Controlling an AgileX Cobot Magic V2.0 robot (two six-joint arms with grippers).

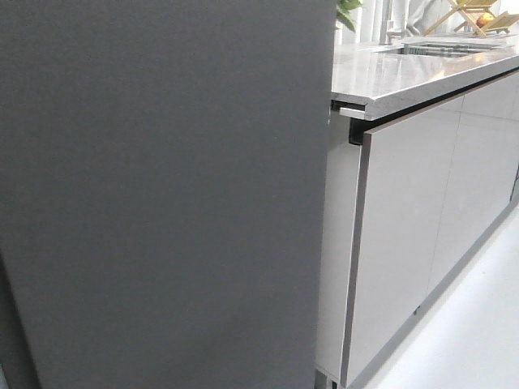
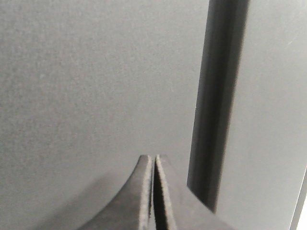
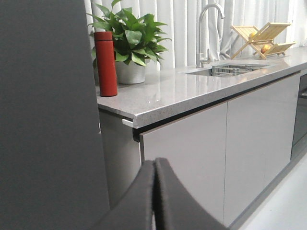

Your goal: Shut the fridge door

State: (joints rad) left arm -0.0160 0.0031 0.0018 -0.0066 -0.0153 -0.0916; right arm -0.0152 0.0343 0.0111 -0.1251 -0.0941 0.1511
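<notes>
A matte dark grey fridge panel (image 1: pixel 162 194) fills the left two thirds of the front view, and neither gripper shows there. In the left wrist view two dark grey panels, one (image 2: pixel 96 72) and the other (image 2: pixel 268 96), stand side by side with a narrow dark gap (image 2: pixel 216 105) between them. No white lining shows, so I cannot tell which panel is the fridge door. My left gripper (image 2: pixel 154 158) is shut and empty, close before the first panel. My right gripper (image 3: pixel 154 163) is shut and empty, beside the dark panel's edge (image 3: pixel 48 120).
Glossy pale grey cabinet fronts (image 1: pixel 405 227) run to the right under a grey countertop (image 1: pixel 405 73). On the counter stand a red bottle (image 3: pixel 105 62), a potted plant (image 3: pixel 127 33), a tap (image 3: pixel 206 28) and a wooden dish rack (image 3: pixel 264 36). White floor (image 1: pixel 478 324) lies at lower right.
</notes>
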